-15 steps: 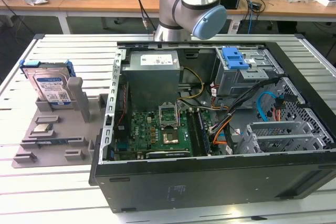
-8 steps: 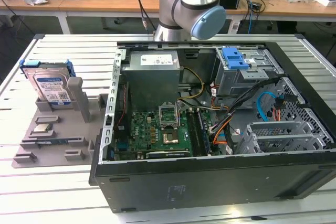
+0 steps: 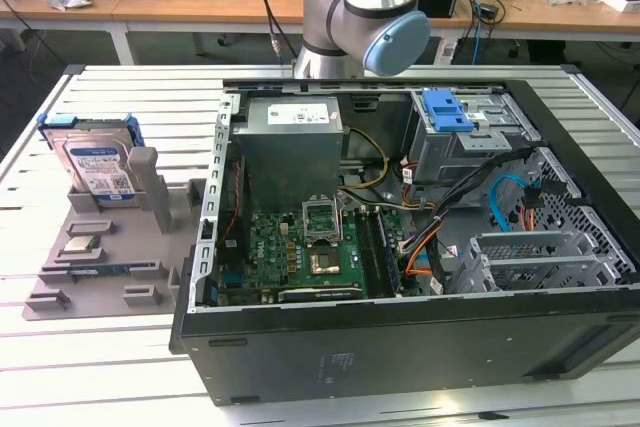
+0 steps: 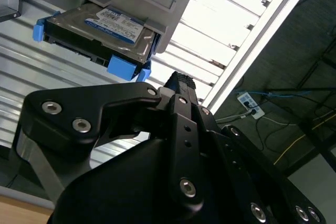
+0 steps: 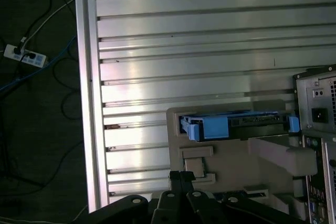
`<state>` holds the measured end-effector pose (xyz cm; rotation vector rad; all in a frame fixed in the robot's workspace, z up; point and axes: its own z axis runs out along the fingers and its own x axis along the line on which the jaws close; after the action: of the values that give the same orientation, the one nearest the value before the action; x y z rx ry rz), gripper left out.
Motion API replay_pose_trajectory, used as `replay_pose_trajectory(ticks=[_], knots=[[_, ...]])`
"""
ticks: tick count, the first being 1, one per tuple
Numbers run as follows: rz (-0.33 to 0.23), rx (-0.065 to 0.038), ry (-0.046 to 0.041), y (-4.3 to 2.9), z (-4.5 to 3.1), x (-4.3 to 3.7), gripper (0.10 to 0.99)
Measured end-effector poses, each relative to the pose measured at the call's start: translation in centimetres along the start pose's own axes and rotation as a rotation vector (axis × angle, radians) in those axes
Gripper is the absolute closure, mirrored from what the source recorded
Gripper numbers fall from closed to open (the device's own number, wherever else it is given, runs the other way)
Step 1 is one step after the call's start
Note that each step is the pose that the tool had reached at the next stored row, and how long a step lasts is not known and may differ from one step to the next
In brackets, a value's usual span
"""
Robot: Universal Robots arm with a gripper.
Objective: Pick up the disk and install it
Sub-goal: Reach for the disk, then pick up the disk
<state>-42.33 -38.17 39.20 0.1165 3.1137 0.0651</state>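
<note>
Leaning in a grey holder (image 3: 100, 277) on the counter (image 3: 100, 387), the disk (image 3: 97, 162) stands beside the open computer case (image 3: 400, 352), bare slats around it; the claw (image 5: 180, 174), closed and empty, hovers apart.

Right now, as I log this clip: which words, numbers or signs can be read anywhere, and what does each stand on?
No text can be quoted; all print is illegible.
White and blue label on the flat silver-metal disk in a blue carrier frame: lines of print, too small to read in the exterior view and in the second wrist view.
White label on the grey metal power-supply box: too blurred to read.
Small mark on the black computer case: too small to read.
</note>
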Motion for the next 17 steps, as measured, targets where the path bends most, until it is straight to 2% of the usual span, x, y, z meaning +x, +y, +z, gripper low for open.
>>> replay_pose_trajectory(ticks=[9, 12, 17], knots=[[-0.007, 0.000, 0.0002, 0.04, 0.00, 0.01, 0.980], [-0.059, -0.001, 0.0025, 0.04, 0.00, 0.01, 0.980], [-0.220, -0.005, 0.0093, 0.05, 0.00, 0.01, 0.980]])
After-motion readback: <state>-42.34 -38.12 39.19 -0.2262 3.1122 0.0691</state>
